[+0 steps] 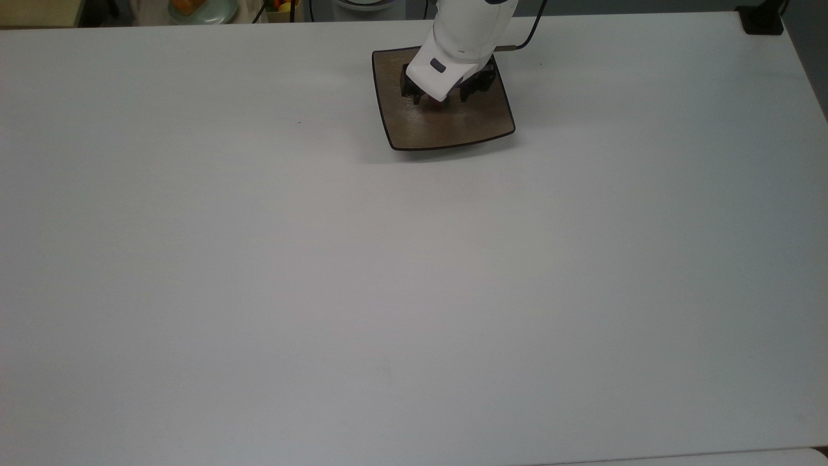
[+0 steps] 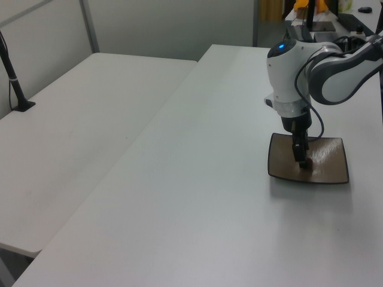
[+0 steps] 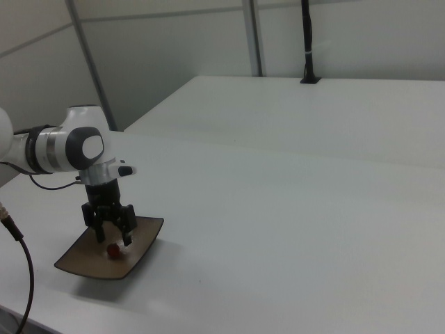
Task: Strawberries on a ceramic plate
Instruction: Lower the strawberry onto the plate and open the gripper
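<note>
Resting place of the strawberry: it is seen lying on the ceramic plate, near the plate's middle, directly below the gripper.
Gripper: its two black fingers are spread apart, one on either side of the fruit, and no contact with the fruit can be made out in the right view.
Gripper in the top view: the gripper is held low over the ceramic plate, and a speck of red is seen beneath the white hand.
Plate position: the square tan-brown plate is set on the white table, toward the top view's upper edge.
Left view: the gripper is pointed straight down onto the ceramic plate.
</note>
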Robot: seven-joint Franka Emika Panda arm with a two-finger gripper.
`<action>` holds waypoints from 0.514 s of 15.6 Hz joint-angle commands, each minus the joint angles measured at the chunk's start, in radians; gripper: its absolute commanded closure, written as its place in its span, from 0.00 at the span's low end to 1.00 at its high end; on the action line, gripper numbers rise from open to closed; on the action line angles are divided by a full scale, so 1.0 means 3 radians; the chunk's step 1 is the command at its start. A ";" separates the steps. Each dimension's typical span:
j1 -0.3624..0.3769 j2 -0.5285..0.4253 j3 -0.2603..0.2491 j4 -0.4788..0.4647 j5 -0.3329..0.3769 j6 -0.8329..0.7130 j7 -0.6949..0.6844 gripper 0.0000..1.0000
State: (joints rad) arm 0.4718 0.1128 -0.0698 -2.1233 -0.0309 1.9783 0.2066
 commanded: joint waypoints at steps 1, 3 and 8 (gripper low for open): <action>-0.0003 -0.0074 -0.0013 0.0133 0.0036 -0.0034 0.0063 0.00; -0.0018 -0.0090 -0.0013 0.0383 0.0036 -0.0197 0.0124 0.00; -0.0182 -0.0222 -0.0013 0.1038 0.0036 -0.0861 0.0130 0.00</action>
State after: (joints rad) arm 0.4454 0.0753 -0.0703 -1.9236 -0.0309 1.8482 0.2293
